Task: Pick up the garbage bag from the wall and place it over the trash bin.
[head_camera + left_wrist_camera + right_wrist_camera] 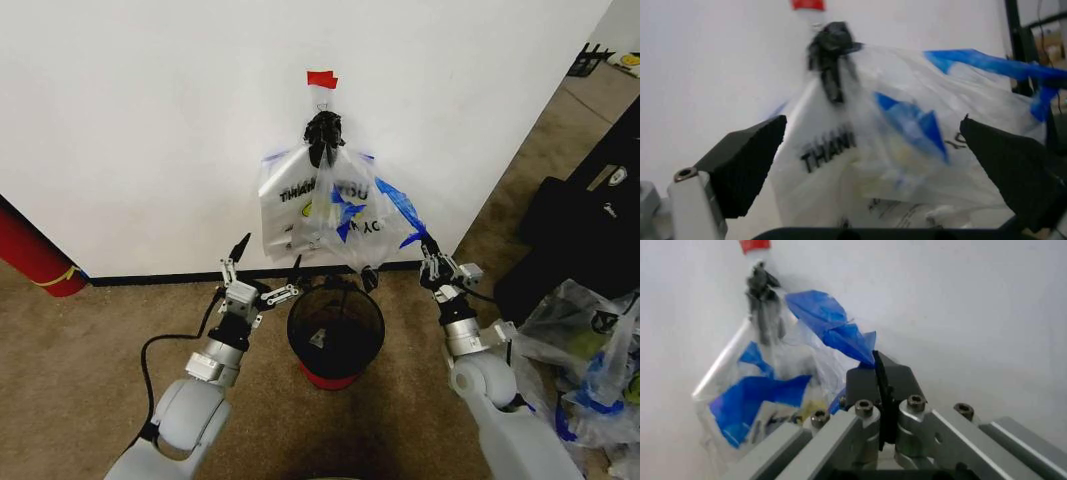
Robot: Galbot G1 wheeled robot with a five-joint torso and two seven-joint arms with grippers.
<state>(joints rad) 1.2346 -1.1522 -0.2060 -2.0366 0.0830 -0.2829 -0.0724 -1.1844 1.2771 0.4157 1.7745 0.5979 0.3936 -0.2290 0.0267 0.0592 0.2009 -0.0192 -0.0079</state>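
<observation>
Head view: the garbage bag (325, 205) is hanging on the wall (150, 130) under a red tape strip (321, 78), directly above the trash bin (335, 330), whose contents I cannot tell. The left hand (268, 272) is hovering wide open beside the bin's rim; the right hand (431, 262) is pinching the bag's blue handle (405, 212).

Left wrist view: spread fingers (743, 165) are framing the bag.

Right wrist view: closed fingers (881, 382) are clamping blue plastic.

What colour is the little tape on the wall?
Red tape strip, clearest in the head view, just above the hanging garbage bag.
</observation>
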